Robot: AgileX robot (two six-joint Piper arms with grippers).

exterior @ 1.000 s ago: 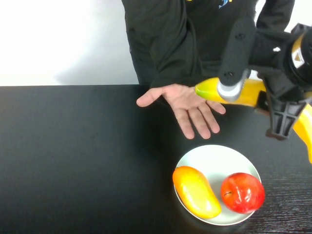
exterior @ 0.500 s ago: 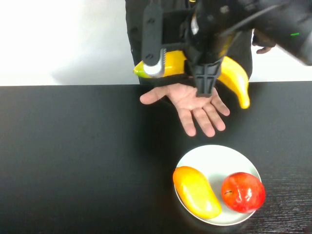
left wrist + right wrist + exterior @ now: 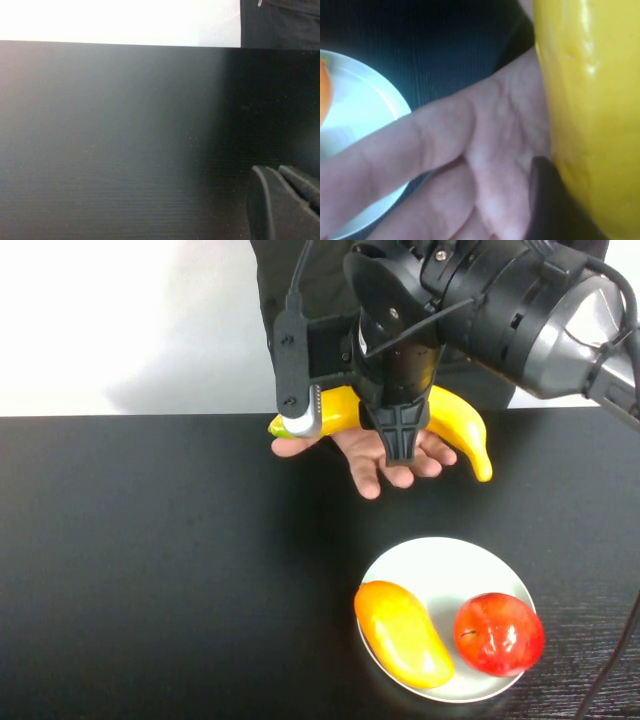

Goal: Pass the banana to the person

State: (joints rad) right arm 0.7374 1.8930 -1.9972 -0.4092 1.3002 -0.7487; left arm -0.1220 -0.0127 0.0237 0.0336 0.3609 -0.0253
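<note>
The banana (image 3: 455, 425), long, curved and bright yellow with a greenish tip, lies crosswise over the person's upturned hand (image 3: 385, 462) at the table's far edge. My right gripper (image 3: 350, 418) is shut on the banana near its middle, with one finger (image 3: 299, 390) left of it and one finger (image 3: 400, 430) over the palm. In the right wrist view the banana (image 3: 590, 100) touches the palm (image 3: 485, 150) beside a dark finger (image 3: 545, 200). The person's dark sweatshirt (image 3: 272, 285) shows behind the arm. My left gripper (image 3: 282, 202) is shut, empty, low over bare table.
A white plate (image 3: 440, 565) near the front right holds a yellow-orange mango-like fruit (image 3: 402, 633) and a red apple (image 3: 498, 634). The plate's rim also shows in the right wrist view (image 3: 365, 125). The black table (image 3: 150, 560) stretches to the left.
My right gripper carried the banana from the right to over the person's palm and lowered it onto the hand. The person's fingers are still stretched out under the banana.
</note>
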